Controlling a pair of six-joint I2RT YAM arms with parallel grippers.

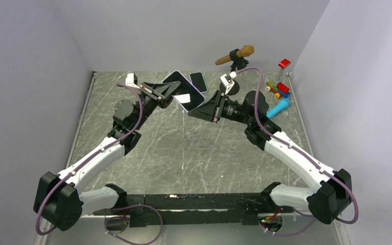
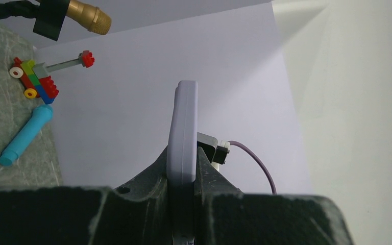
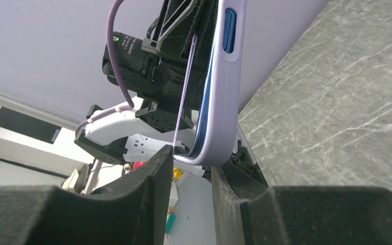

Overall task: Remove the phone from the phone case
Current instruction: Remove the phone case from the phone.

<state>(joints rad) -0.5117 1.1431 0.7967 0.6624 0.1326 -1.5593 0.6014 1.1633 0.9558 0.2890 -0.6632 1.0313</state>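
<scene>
The phone sits in a lavender phone case (image 1: pixel 189 97), held tilted above the back of the table. My left gripper (image 1: pixel 169 95) is shut on the case's left edge; the left wrist view shows the case (image 2: pixel 182 127) edge-on, clamped between the jaws of that gripper (image 2: pixel 182 176). My right gripper (image 1: pixel 201 108) meets the case's lower right corner. In the right wrist view the case (image 3: pixel 226 102) has a blue side button, and the phone's blue rim (image 3: pixel 206 117) shows inside its lip. The corner sits between the tips of my right gripper (image 3: pixel 191 159).
A dark phone-like slab (image 1: pixel 198 81) lies behind the case. At the back right are a gold-headed microphone (image 1: pixel 238 53), a red block (image 1: pixel 284 63), a coloured brick toy (image 1: pixel 279 89) and a blue marker (image 1: pixel 278 107). Pale walls close in on three sides.
</scene>
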